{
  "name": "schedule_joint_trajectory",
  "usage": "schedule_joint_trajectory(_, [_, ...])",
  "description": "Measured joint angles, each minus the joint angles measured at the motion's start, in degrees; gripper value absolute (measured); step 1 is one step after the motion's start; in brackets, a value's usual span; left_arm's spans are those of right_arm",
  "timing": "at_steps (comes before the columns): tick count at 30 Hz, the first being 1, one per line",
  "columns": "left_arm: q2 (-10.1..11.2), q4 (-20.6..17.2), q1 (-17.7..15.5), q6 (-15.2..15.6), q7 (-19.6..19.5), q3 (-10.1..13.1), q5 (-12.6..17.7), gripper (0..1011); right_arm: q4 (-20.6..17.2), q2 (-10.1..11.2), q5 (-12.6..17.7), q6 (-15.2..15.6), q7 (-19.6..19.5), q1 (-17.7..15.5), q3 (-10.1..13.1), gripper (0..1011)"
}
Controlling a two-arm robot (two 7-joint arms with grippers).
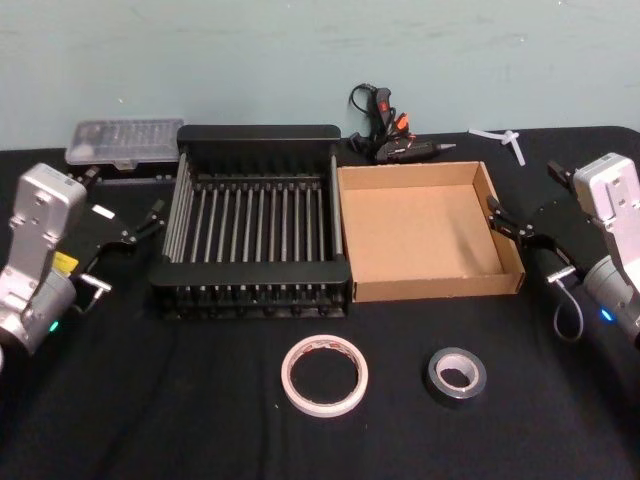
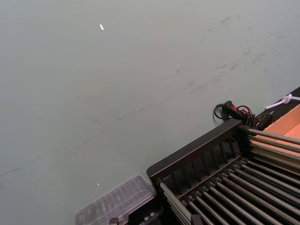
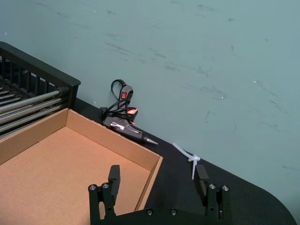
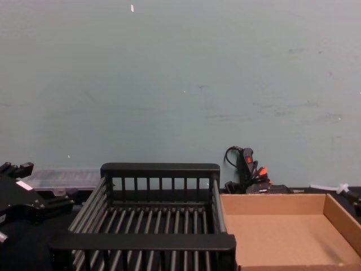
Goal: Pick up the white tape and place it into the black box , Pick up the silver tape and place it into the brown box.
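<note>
The white tape (image 1: pixel 323 375) lies flat on the black cloth near the front, a wide thin ring. To its right rests the smaller silver tape (image 1: pixel 457 376). Behind them stand the black box (image 1: pixel 250 271) and, touching its right side, the brown box (image 1: pixel 437 289), both with nothing inside. My left gripper (image 1: pixel 143 226) hovers open just left of the black box (image 2: pixel 197 157). Past the brown box's right wall, my right gripper (image 1: pixel 510 222) hovers too. The right wrist view shows the right gripper (image 3: pixel 158 180) open over the brown box's (image 3: pixel 117 140) corner, holding nothing.
A glue gun (image 1: pixel 395 140) with a coiled cord lies behind the boxes by the wall. A clear plastic case (image 1: pixel 122 143) sits at the back left and a white zip tie (image 1: pixel 505 140) at the back right. The black cloth (image 1: pixel 180 400) is bare around the tapes.
</note>
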Motion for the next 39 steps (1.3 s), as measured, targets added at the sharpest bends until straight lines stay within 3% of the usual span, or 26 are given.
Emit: schedule_joint_trajectory(39, [0.00,0.00,0.00,0.00,0.00,0.00,0.00,1001,0.00,0.00,0.00,0.00,0.00,0.00,0.00,1002])
